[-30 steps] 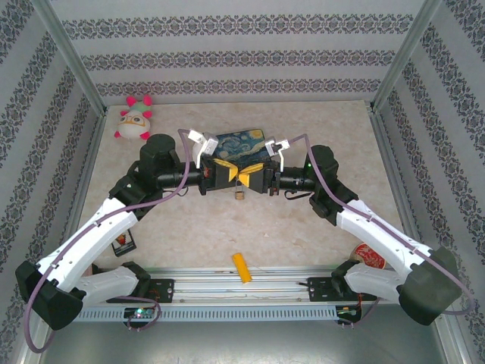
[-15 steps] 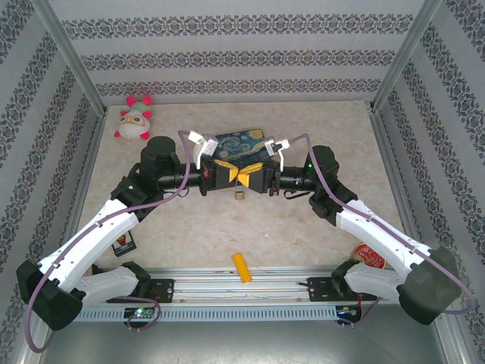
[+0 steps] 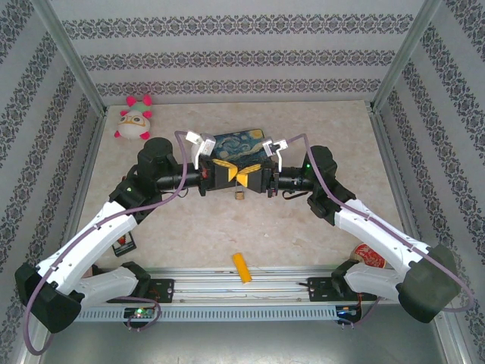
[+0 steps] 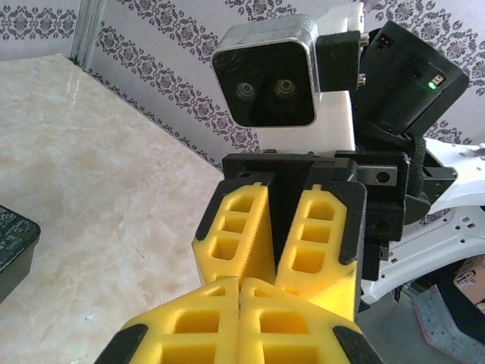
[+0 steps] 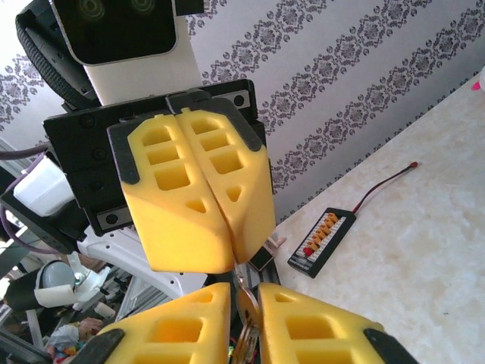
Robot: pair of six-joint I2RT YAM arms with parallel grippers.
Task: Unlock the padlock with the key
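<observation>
Left gripper point(image 4: 240, 284) pinched shut, right gripper point(image 5: 244, 290) narrow around a thin shiny metal thing.
Painted box point(image 3: 239, 144) nearby, contents hidden; both arms have barely moved.

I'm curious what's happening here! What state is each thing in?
Left gripper: shut.
Right gripper: closed on something thin, shiny and metal.
Padlock: lying on the table below the grippers; locked or not, unclear.
Painted starry-night box: lid down.
Yellow-orange block: lying flat.
White-and-pink plush toy: lying down.

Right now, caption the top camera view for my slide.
Left gripper and right gripper meet tip to tip by the painted box, padlock on the table below them.
</observation>
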